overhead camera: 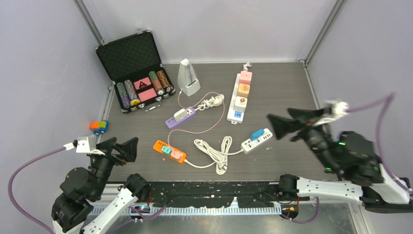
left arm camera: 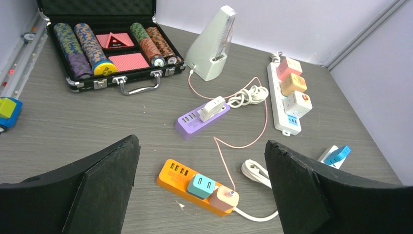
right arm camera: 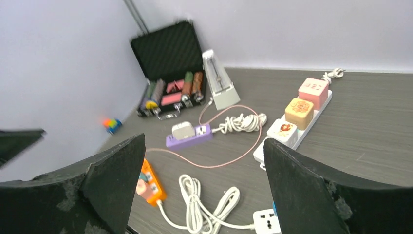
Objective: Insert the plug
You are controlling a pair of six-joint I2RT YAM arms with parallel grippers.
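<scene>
Unclear: blue plug (overhead camera: 257, 134) sits on the white strip (overhead camera: 265, 141); whether it is seated cannot be told.
Left gripper (overhead camera: 122, 147): spread wide, empty.
Right gripper (overhead camera: 278, 113): spread wide, empty.
Nearby: coiled cord (overhead camera: 214, 155), orange strip (overhead camera: 169, 151).

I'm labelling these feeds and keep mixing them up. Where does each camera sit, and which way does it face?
Top external: above and behind the bases, looking down at the table; both arms, left gripper and right gripper, show.
Left wrist: on the left arm, facing the chip case; its fingers frame the bottom.
Right wrist: on the right arm, facing forward-left; its fingers show too.
Wrist views share the purple power strip.
</scene>
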